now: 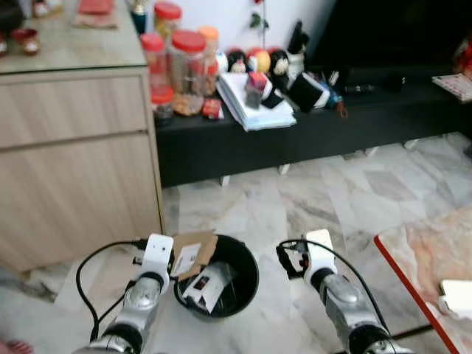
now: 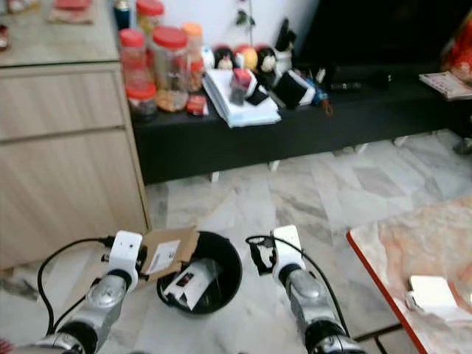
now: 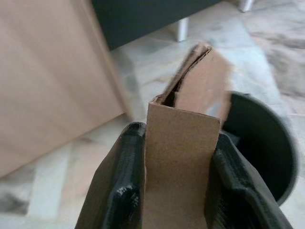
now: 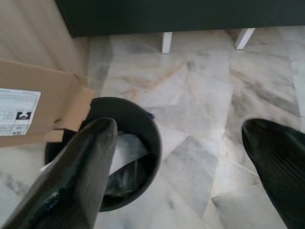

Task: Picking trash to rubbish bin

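Two jaws differ: the left gripper (image 3: 176, 200) is clenched on an open cardboard box (image 1: 193, 255) at lower centre-left, poised over the black rubbish bin (image 1: 243, 295), seemingly ready for dropping. The right gripper (image 4: 190, 176), lower centre-right, is spread wide, holding nothing.

Red-lidded jars (image 1: 181, 63) and stacked papers (image 1: 254, 110) sit on a black bench (image 1: 310, 129).
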`<state>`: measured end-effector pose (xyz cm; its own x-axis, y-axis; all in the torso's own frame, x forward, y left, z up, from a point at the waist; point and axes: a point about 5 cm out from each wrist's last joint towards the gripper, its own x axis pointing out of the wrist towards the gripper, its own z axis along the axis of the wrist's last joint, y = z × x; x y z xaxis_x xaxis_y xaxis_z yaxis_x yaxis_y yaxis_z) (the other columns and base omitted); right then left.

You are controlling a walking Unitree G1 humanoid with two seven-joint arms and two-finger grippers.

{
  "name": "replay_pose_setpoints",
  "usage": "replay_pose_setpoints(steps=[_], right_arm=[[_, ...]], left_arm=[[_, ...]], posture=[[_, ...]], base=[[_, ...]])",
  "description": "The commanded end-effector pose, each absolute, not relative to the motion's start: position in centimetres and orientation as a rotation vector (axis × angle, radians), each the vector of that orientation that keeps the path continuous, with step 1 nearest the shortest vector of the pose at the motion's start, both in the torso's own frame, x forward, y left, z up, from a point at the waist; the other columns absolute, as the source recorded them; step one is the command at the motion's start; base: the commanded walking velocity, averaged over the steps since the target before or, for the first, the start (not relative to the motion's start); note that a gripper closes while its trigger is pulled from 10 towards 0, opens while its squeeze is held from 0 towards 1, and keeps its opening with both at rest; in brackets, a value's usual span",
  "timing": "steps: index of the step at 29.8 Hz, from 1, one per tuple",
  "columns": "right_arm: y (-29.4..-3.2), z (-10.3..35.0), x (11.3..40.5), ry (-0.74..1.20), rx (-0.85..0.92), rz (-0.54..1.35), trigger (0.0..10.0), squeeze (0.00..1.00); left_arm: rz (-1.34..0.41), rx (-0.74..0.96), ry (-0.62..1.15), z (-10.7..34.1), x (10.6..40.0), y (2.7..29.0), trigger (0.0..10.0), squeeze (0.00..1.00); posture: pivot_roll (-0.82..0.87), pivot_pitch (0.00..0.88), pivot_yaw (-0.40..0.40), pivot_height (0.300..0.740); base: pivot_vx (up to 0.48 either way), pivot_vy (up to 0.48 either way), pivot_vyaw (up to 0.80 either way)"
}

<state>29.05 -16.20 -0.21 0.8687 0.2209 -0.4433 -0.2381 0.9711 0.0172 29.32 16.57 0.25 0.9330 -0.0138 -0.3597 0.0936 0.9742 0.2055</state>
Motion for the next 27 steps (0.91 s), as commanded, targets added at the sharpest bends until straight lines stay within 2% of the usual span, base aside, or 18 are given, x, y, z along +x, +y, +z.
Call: replay_pose_setpoints(steps=[1, 15, 27], right_arm=[[-17.3, -0.2, 29.0, 0.461, -0.063, 0.215, 10.0, 0.0], [-17.0, -0.1, 29.0, 0.462, -0.073, 0.24, 10.0, 0.0], [-16.0, 0.2, 29.3, 0.466, -0.133, 0.342, 10.0, 0.0]], left_arm=[[-0.096, 0.212, 0.362, 0.3, 29.4, 15.2, 10.0, 0.0], [-0.103, 0.209, 0.359, 0.3, 29.5, 15.1, 10.0, 0.0], [-0.187, 0.203, 0.395, 0.3, 29.7, 14.3, 10.0, 0.0]], posture=[[0.07, 0.158, -0.175, 0.74], [0.07, 0.162, -0.175, 0.74], [0.07, 0.165, -0.182, 0.74]], base=[[0.326, 0.0, 0.0], [0.321, 0.0, 0.0], [0.0, 0.0, 0.0]])
